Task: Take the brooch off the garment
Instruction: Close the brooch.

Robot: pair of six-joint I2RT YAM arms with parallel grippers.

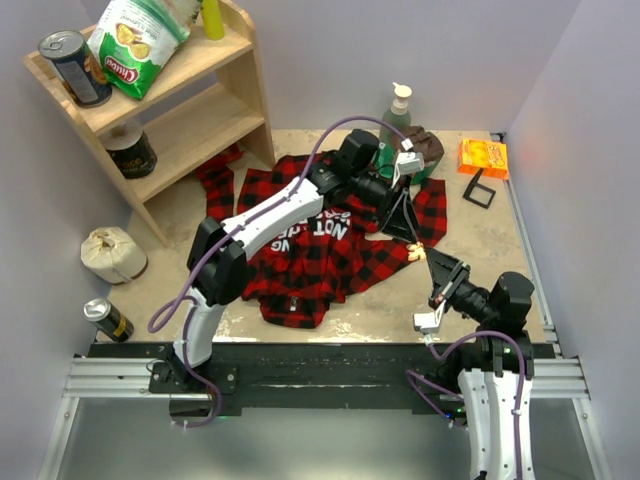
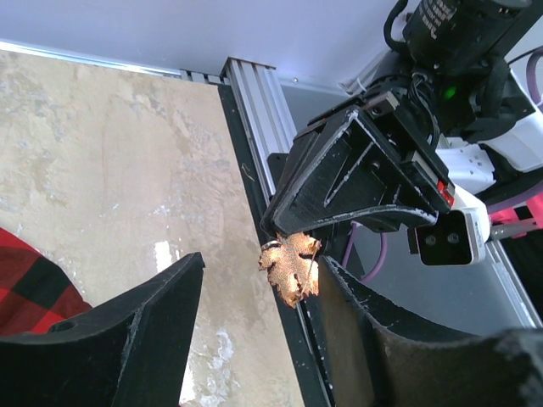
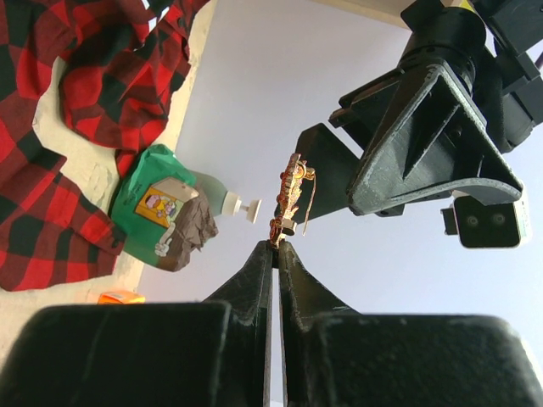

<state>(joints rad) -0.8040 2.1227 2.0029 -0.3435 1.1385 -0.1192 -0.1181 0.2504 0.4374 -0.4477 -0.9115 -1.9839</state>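
Right wrist view tells it best: the right gripper is pinched tight on the bottom end of the brooch. The brooch stands straight up out of its fingertips, long axis in line with the fingers. It is up in the air, clear of the garment, above the bench just off the garment's right hem, right of the middle. The left gripper meets it from the opposite side, jaws parted either side of the brooch (one finger looks almost against it, though I can't swear they touch), and grips nothing. My guess: the brooch is off, and the left gripper only needs to back away.
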